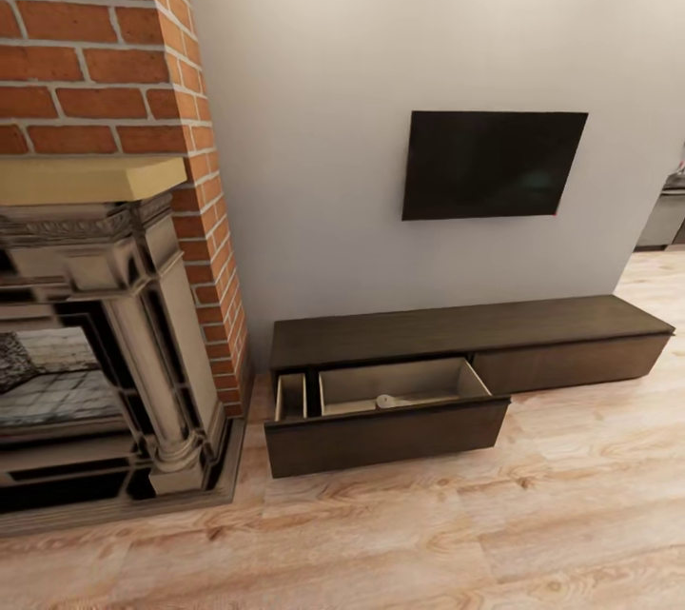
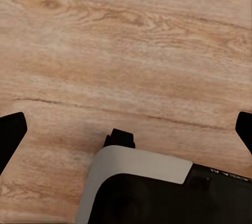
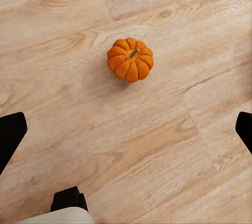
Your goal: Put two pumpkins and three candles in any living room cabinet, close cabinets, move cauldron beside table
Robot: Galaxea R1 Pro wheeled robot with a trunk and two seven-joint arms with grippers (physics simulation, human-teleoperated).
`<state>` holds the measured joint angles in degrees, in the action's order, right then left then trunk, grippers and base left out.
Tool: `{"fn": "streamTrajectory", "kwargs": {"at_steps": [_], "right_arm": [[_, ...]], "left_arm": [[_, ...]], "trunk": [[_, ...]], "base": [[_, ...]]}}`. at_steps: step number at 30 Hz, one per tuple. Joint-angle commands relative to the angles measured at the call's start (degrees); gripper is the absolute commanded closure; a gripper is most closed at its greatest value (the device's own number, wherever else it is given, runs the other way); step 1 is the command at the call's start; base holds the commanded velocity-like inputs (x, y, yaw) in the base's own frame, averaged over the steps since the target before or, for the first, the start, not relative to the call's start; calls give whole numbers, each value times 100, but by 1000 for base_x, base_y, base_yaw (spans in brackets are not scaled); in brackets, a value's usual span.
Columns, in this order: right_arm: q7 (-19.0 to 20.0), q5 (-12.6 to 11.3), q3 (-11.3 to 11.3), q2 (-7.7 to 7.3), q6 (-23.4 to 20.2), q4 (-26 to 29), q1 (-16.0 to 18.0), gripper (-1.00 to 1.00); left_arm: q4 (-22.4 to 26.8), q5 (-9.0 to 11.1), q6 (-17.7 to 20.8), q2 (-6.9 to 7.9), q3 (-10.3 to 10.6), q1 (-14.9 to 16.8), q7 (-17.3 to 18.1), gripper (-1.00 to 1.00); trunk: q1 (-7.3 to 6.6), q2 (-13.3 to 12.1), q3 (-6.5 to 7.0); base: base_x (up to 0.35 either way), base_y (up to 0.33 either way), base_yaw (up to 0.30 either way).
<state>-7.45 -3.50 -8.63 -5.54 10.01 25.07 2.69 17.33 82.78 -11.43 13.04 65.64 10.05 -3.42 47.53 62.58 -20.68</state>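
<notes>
Wood plank floor point(image 1: 571, 515), brick fireplace point(image 1: 105, 49)

- One orange pumpkin point(image 3: 130, 59) on the floor.
- One long brown cabinet point(image 1: 457, 372).
- One open drawer point(image 1: 395, 420).
- One black TV point(image 1: 493, 164).
- One brick fireplace point(image 1: 105, 239).

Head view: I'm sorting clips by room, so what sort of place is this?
Most likely a living room: a brick fireplace, a black TV on the wall, and a low dark wood cabinet with one drawer open.
</notes>
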Motion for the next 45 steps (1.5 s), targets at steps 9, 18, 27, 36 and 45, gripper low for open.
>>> {"fn": "streamTrajectory", "kwargs": {"at_steps": [9,18,27,36,45], "right_arm": [[-3,-37,1,-5,27,-2,0,-100],[-3,-28,2,-8,53,-2,2,-100],[-3,-27,10,-8,103,-2,1,-100],[-3,-20,11,-9,100,-48,0,-100],[-3,-19,11,-9,107,-71,0,-100]], "left_arm": [[16,36,-48,6,48,6,-36,-100],[17,36,-118,-1,46,6,-36,-100],[16,60,-278,-35,44,6,-36,-100],[13,87,-289,-38,31,6,-36,-100],[13,89,-304,-38,28,3,-36,-100]], "trunk": [[0,4,-26],[0,4,-26],[0,4,-26],[0,4,-26],[0,4,-26]], "base": [[0,0,77],[0,0,0],[87,2,0],[278,163,0],[184,149,0]]}}
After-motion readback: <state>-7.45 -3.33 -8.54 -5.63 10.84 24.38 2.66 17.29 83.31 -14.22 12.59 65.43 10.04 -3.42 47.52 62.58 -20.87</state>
